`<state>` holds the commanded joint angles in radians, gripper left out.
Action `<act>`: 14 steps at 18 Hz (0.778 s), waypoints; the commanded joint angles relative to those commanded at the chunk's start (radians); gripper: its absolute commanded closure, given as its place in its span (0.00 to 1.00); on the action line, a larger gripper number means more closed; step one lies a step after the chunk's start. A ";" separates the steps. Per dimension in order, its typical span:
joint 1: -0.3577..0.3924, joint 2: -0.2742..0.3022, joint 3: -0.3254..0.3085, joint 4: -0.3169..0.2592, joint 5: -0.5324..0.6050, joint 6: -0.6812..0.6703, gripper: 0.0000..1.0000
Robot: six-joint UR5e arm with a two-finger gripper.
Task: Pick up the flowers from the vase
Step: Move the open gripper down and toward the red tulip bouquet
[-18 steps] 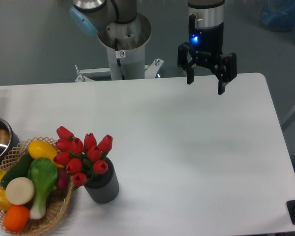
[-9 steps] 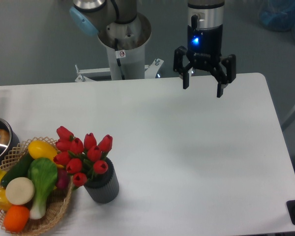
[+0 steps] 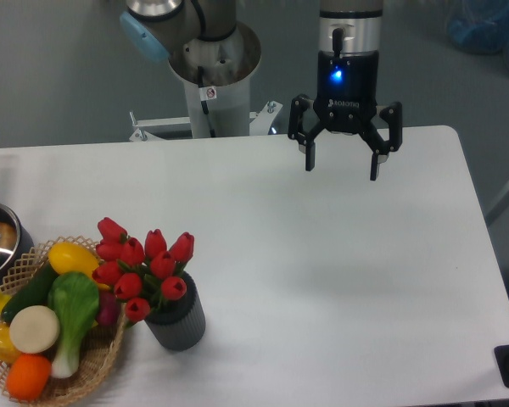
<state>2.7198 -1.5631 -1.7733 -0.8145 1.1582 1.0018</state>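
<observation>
Jaws spread wide, nothing between them. gripper (image 3: 343, 164) points down over the far edge of the table (image 3: 322, 254), toward the far right corner, blue light lit on its body. flowers (image 3: 142, 267) sit in the vase (image 3: 178, 320) near the front left corner, close to the basket (image 3: 85, 369) of vegetables. Well apart from gripper.

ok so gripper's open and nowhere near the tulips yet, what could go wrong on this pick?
1. The vase is small and stands close to the basket; a sideways tug on the flowers could tip it or drag it along.
2. The flowers lean over the basket vegetables, so the open gripper might clip those coming down.
3. Closing on the red buds rather than the stems could crush them or slip. The stems are mostly hidden.
</observation>
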 joint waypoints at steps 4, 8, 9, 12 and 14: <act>-0.012 -0.038 0.034 0.000 0.000 -0.019 0.00; -0.029 -0.054 0.034 0.003 0.003 -0.012 0.00; -0.038 -0.057 0.035 0.003 0.003 -0.014 0.00; -0.055 -0.071 0.045 0.014 0.002 -0.012 0.00; -0.057 -0.072 0.045 0.014 0.002 -0.011 0.00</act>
<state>2.6630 -1.6352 -1.7288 -0.8007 1.1597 0.9909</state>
